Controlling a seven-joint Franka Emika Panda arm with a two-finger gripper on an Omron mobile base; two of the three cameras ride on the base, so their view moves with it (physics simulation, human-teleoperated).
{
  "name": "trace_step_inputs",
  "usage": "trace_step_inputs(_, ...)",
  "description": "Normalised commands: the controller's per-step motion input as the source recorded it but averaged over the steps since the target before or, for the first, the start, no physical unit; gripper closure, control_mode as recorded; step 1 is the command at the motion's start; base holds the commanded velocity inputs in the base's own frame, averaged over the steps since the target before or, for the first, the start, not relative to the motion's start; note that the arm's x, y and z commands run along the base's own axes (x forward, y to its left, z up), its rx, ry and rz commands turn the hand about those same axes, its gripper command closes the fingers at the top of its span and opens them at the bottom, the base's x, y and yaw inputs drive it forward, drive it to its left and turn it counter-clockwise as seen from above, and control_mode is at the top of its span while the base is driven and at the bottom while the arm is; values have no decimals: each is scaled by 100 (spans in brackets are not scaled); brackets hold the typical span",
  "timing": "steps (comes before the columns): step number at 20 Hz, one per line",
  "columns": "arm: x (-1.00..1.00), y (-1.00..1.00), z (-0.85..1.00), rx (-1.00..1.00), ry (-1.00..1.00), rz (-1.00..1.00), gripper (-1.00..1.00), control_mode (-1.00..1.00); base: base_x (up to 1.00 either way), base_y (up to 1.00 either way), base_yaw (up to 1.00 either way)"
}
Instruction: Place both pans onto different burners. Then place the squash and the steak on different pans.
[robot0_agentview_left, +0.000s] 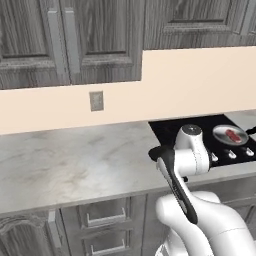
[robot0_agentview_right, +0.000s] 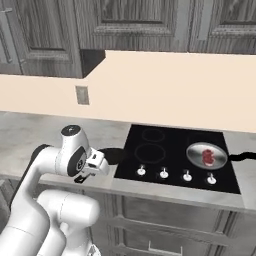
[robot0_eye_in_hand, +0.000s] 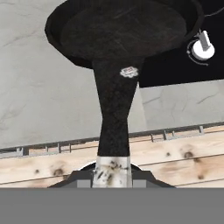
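While the pincer (robot0_eye_in_hand: 112, 177) is pinching the black pan (robot0_eye_in_hand: 124, 30) by its handle tip, the stiff, front-heavy pan is probably straining to tip.

Dark grey wood-grain upper cabinets (robot0_agentview_left: 70, 35) with raised-panel doors hang above a plain cream backsplash wall (robot0_agentview_right: 165, 85). A small grey outlet plate (robot0_agentview_left: 96, 101) sits on that wall. Below runs a pale marble countertop (robot0_agentview_left: 65, 160), with grey drawer fronts (robot0_agentview_left: 105, 220) carrying metal handles beneath it.
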Motion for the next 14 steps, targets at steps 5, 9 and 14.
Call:
trace_step_inputs(5,0,0,0,0,0,0,100,100,7,-44,0)
trace_step_inputs(9,0,0,0,0,0,0,100,100,20,-42,0)
trace_step_inputs(14,0,0,0,0,0,0,100,100,36,-34,0)
